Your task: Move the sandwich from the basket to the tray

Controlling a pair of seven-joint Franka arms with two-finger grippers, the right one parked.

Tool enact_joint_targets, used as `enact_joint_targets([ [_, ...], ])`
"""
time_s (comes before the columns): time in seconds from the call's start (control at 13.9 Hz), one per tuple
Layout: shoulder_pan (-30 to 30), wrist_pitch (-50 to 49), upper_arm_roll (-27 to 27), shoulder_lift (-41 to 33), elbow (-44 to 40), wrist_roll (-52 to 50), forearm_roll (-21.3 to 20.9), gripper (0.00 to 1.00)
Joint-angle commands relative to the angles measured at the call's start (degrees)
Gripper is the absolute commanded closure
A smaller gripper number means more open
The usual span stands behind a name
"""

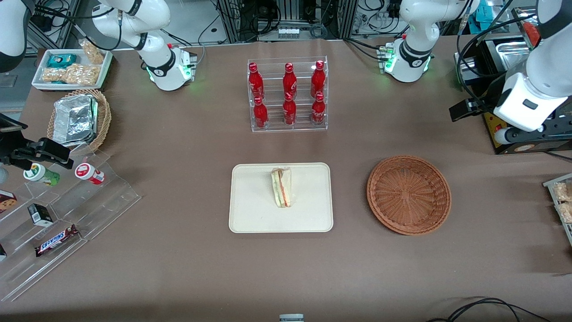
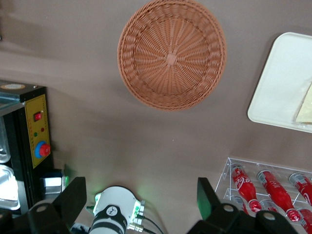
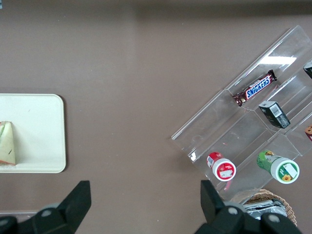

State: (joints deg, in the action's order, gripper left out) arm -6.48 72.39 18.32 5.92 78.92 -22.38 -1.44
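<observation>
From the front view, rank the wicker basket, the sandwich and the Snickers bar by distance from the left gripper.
Left gripper, jaws open, raised at the working arm's end.
1. Basket, nearest.
2. Sandwich, on the tray, mid-table.
3. Snickers bar, toward the parked arm's end.

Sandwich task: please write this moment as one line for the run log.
sandwich: on tray | basket: empty | gripper: open, raised above table near basket, holds nothing | step: placement done
</observation>
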Motion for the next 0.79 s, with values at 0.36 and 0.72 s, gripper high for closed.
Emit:
enact_joint_targets([
  [0.36, 0.15, 6.18, -4.61, -9.26, 10.91, 4.69, 0.30, 0.00],
  [0.72, 0.06, 5.92, -4.17, -9.09, 9.33, 11.81, -2.68, 0.00],
])
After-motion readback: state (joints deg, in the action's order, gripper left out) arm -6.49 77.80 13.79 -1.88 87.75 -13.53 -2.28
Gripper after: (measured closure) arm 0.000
